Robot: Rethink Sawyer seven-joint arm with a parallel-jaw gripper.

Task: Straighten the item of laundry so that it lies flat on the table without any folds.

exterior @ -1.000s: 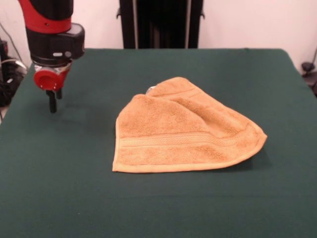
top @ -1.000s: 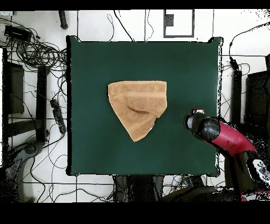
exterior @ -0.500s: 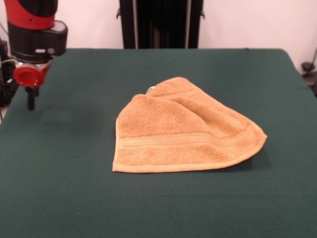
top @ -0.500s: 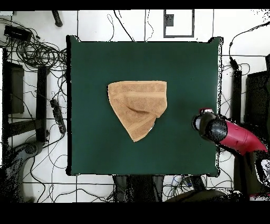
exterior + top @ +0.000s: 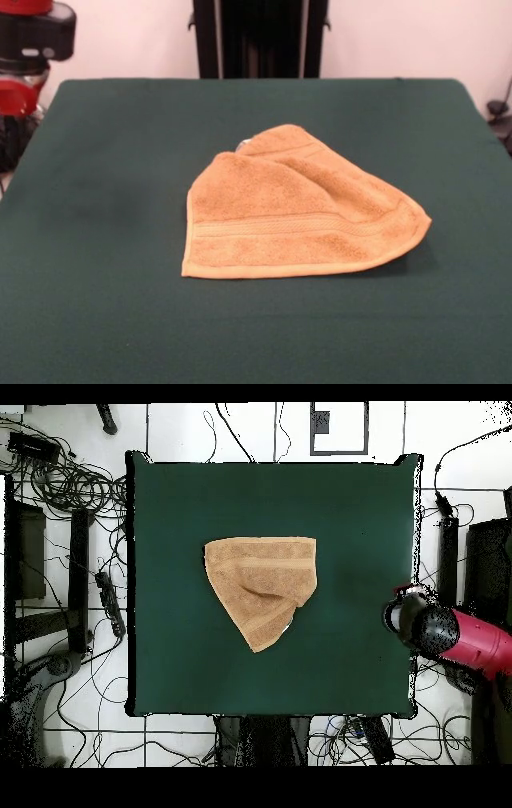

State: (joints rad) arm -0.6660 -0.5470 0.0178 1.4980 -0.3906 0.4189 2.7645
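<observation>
The orange-tan washcloth (image 5: 296, 212) lies folded over on itself near the middle of the dark green table (image 5: 112, 288). One woven band runs along its near edge, and a bit of white tag (image 5: 242, 146) peeks out at its far side. In the overhead view the cloth (image 5: 262, 584) makes a rough triangle pointing toward the robot's side of the table (image 5: 350, 514). My gripper (image 5: 14, 100) is at the table's left edge in the front view, far from the cloth and holding nothing. In the overhead view it (image 5: 405, 616) hangs over the table's right edge.
Cables and stands (image 5: 60, 494) lie on the floor around the table. The robot's black pedestal (image 5: 260, 36) stands behind the far edge. A cable (image 5: 500, 108) lies at the far right.
My arm has drawn steadily away from the cloth to the table's side edge and is now partly out of the front view. The washcloth has not moved.
</observation>
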